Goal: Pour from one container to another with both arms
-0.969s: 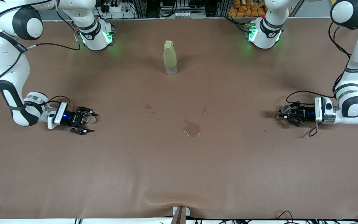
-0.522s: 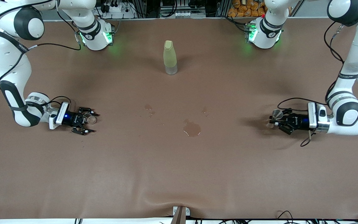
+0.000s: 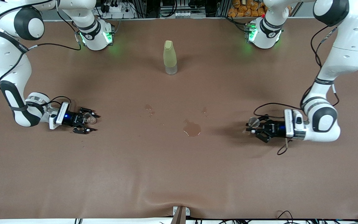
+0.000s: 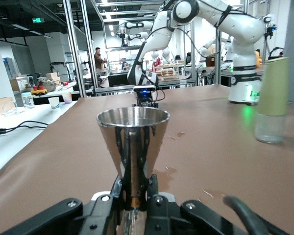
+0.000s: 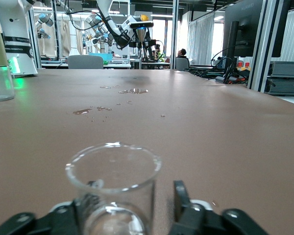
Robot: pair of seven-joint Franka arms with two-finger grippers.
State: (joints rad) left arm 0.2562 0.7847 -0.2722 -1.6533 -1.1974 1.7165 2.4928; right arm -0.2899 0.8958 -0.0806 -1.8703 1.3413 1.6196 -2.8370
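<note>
Brown bench [image 3: 179, 174] between two arms. At its left-arm end, left gripper [image 3: 253, 127] up, fingers clamped on upright steel jigger [image 4: 133, 142]. Well apart, at right-arm end, right gripper [image 3: 87, 122] low, fingers straddling clear glass cup [image 5: 113, 188], closing, grip not yet certain.

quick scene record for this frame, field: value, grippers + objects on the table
left gripper: shut on the metal jigger, upright, lifted over the table toward the left arm's end
right gripper: low at the right arm's end, fingers either side of the glass cup; grip cannot be confirmed
glass cup: upright on the table, looks empty
bottle: yellow-green, upright, mid-table near the bases, untouched
spill: puddle mid-table, smaller drops around it
table: brown cover
</note>
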